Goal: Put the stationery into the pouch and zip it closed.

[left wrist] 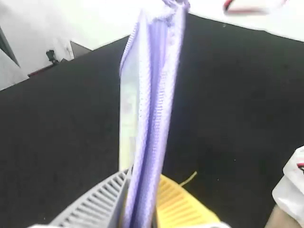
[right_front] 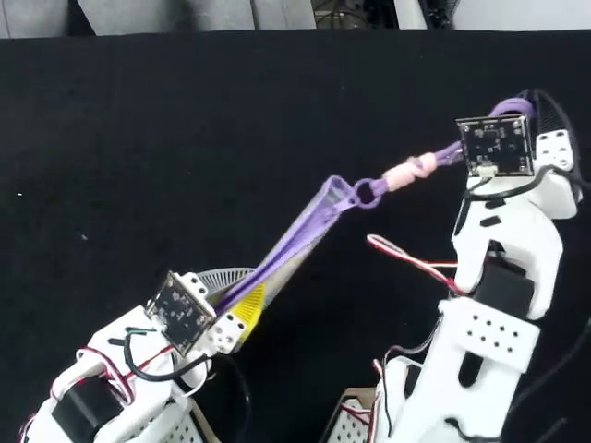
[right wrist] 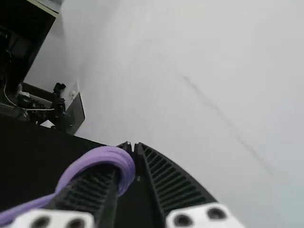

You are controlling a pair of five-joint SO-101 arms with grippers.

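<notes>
Anchors the pouch (right_front: pixel 297 240) end in the left gripper (right_front: pixel 237 295), jaws pinching fabric; holds it taut between the arms. Pinches the zip cord (right_front: pixel 407 173) in the right gripper (right_front: pixel 523 104), jaws pressed on it, presumably to draw the zip shut.

Left claw (right_front: pixel 247 291) clamped low, right claw (right wrist: pixel 132 148) clamped higher
</notes>
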